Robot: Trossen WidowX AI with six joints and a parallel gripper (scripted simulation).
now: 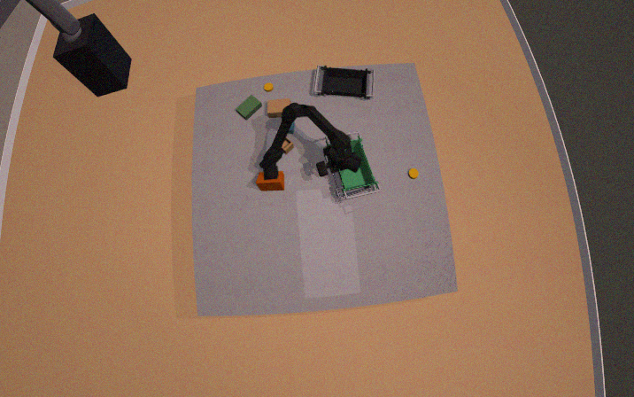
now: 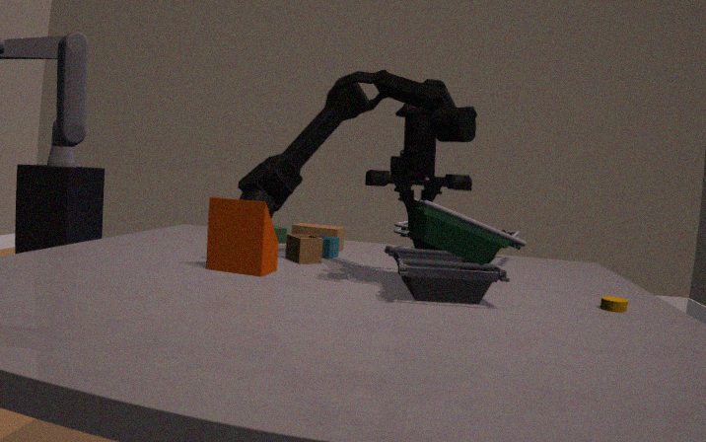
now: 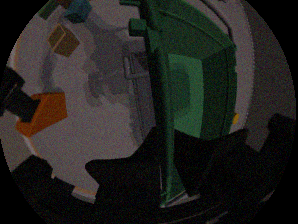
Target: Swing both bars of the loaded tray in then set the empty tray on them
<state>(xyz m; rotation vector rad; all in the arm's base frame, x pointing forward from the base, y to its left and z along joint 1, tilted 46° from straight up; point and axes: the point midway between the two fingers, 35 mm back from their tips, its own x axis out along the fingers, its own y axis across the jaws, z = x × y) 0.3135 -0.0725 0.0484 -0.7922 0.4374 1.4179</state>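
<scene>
The green tray (image 1: 356,175) (image 2: 458,234) (image 3: 187,95) is empty and tilted, its left long side high and its right side low. My gripper (image 1: 338,163) (image 2: 421,205) (image 3: 158,128) is shut on its raised left rim. Its wire bars stand at its ends. A grey tray (image 1: 337,184) (image 2: 448,289) (image 3: 142,102) stands on the table directly below, largely covered by the green one. Grey rods (image 2: 442,264) run across the grey tray's near top; how its far bar lies is unclear. Its load is hidden, and whether the two trays touch cannot be told.
A black tray (image 1: 344,81) with bars out at its ends stands at the back. An orange block (image 1: 271,181) (image 2: 239,237) (image 3: 50,112) stands by the arm's base. Brown, green and blue blocks lie left of the trays. A yellow disc (image 1: 413,174) (image 2: 614,304) lies to their right.
</scene>
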